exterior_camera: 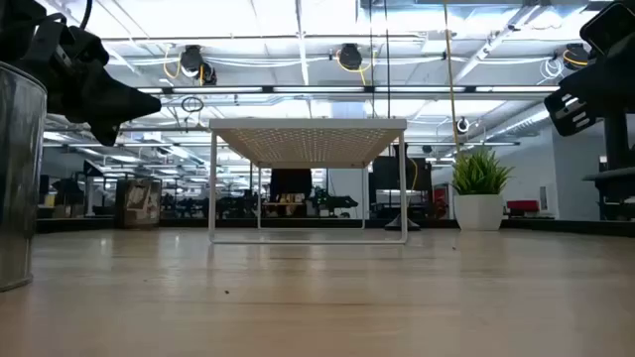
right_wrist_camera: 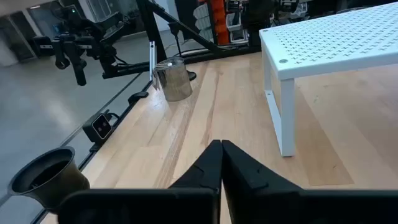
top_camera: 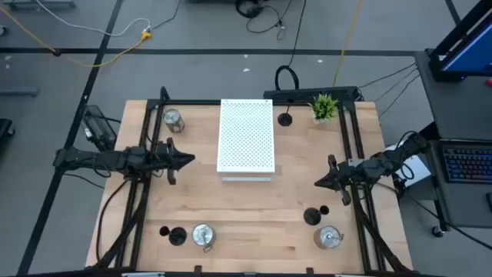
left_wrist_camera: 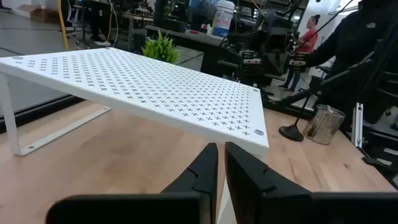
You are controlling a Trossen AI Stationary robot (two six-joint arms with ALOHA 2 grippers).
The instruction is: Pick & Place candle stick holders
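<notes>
Silver holder (exterior_camera: 18, 178) up close – well apart from L gripper (top_camera: 188, 160), R gripper (top_camera: 319, 183)

I see a white board (top_camera: 246, 137) dotted with tiny perforations, a green plant (top_camera: 324, 106), pale wood table (top_camera: 254, 215), black holders (top_camera: 177, 235) and shiny silver ones (top_camera: 203, 235).

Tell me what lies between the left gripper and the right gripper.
In the high view, bare wood and the near end of the white perforated board separate the left gripper and right gripper; no candle holder lies there.
</notes>
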